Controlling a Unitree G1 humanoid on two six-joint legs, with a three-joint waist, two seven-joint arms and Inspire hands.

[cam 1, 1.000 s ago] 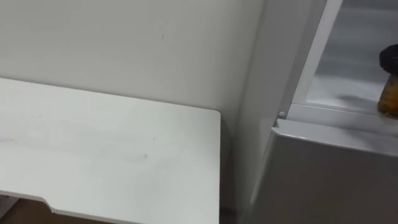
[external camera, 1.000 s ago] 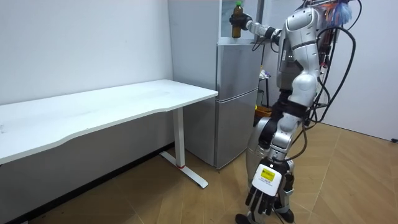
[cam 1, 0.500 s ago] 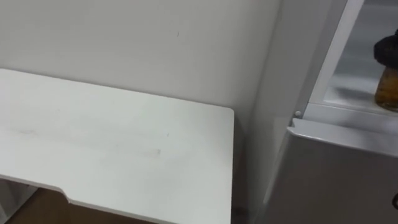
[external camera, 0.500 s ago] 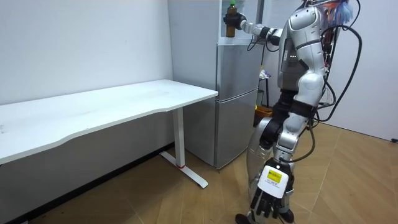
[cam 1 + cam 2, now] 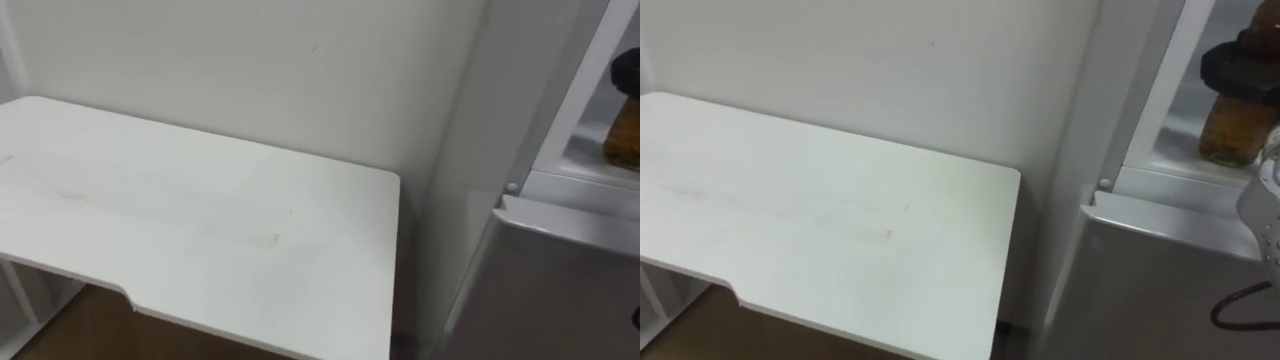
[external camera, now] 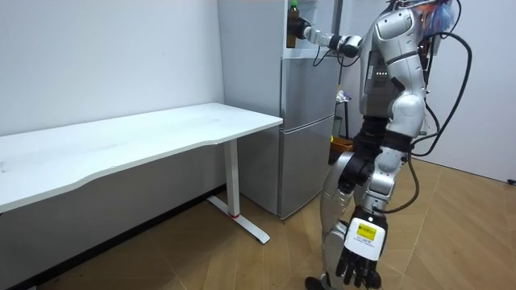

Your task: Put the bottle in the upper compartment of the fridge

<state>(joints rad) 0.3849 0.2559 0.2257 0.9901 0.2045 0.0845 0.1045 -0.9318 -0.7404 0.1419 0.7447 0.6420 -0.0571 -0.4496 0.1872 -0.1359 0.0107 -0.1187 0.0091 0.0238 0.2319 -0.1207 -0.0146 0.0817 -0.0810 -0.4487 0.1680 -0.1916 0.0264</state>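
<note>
A bottle (image 5: 1232,128) of amber liquid stands upright inside the open upper fridge compartment (image 5: 1160,170), at its white shelf. My right hand (image 5: 1243,62) is shut round the bottle's middle, with the arm stretched out level from my shoulder. At the right edge of the left eye view the bottle (image 5: 625,143) and the dark hand (image 5: 630,88) show in part. In the room view the bottle (image 6: 292,10) sits high in the fridge, held by the right hand (image 6: 297,28). My left hand (image 6: 360,259) hangs low beside my leg, fingers relaxed. I stand close in front of the fridge.
The grey lower fridge door (image 5: 1160,290) is shut below the compartment. A long white desk (image 5: 200,230) runs along the wall to my left, its end near the fridge's side. Wooden floor lies behind me in the room view.
My right hand has carried the bottle further into the upper compartment, toward the room view's left. The head camera has shifted, so the desk shows more. My left hand swung slightly.
</note>
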